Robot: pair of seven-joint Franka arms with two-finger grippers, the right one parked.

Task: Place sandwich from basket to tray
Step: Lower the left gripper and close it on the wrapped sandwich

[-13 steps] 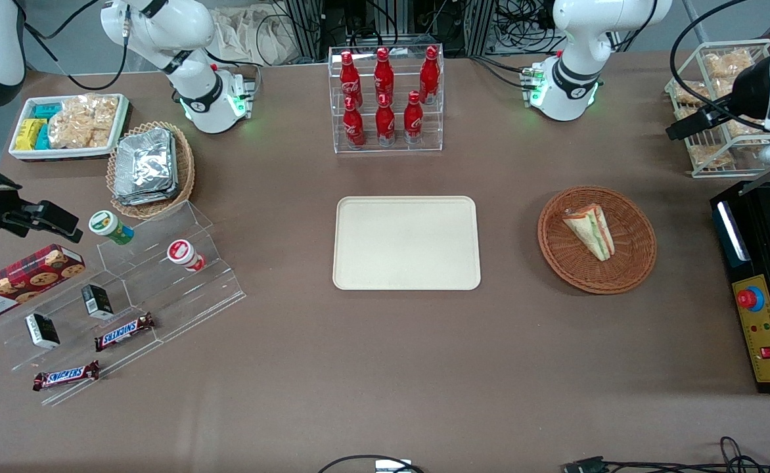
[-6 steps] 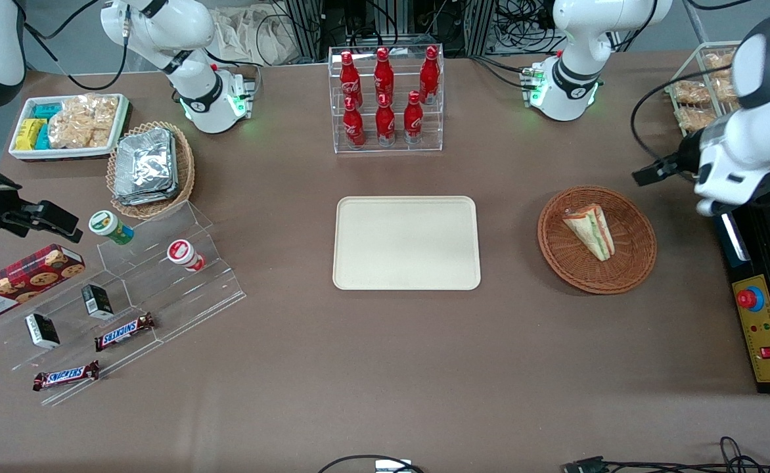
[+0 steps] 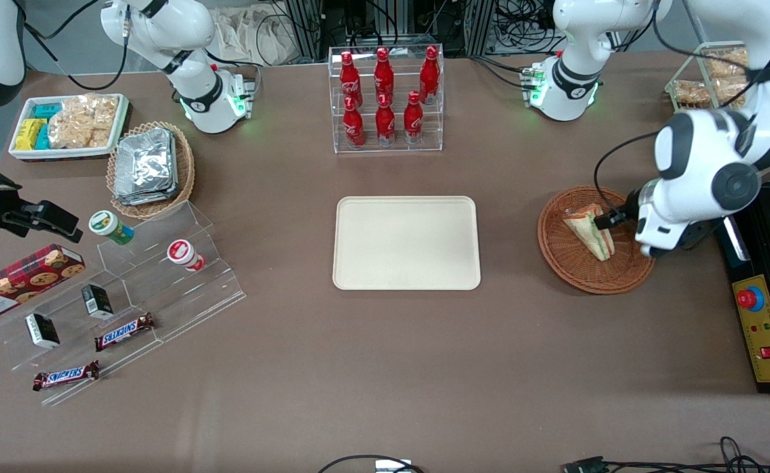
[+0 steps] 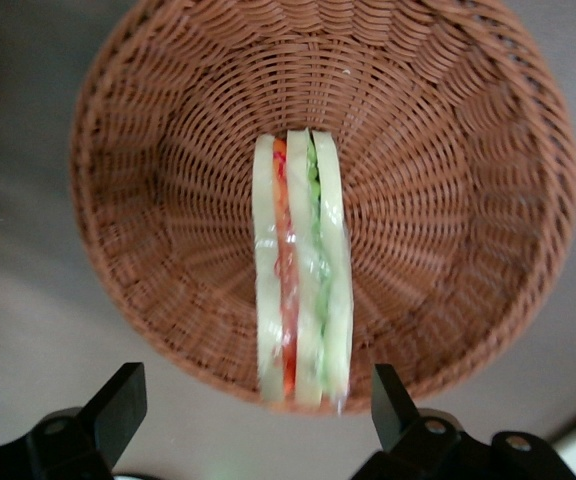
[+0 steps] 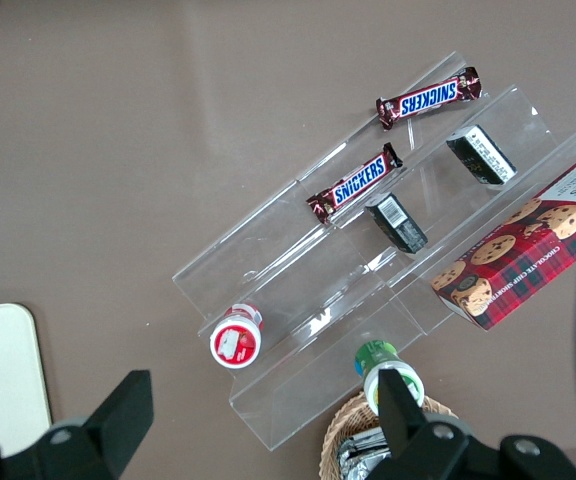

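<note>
Currently the sandwich (image 3: 590,230) lies on edge inside the basket (image 3: 625,272), toward the working arm's end of the table, its bread and red and green filling layers facing up in the wrist view (image 4: 301,268). Left gripper (image 4: 258,415) hovers over the basket (image 4: 448,190) with its fingers (image 4: 118,405) spread wide, one on each side of the sandwich, gripping nothing. The fingertips are still well above the basket rim. Tray (image 3: 406,243) sits mid-table, well apart from the basket. Bottle rack (image 3: 385,98) stands farther from the front camera than the tray.
</note>
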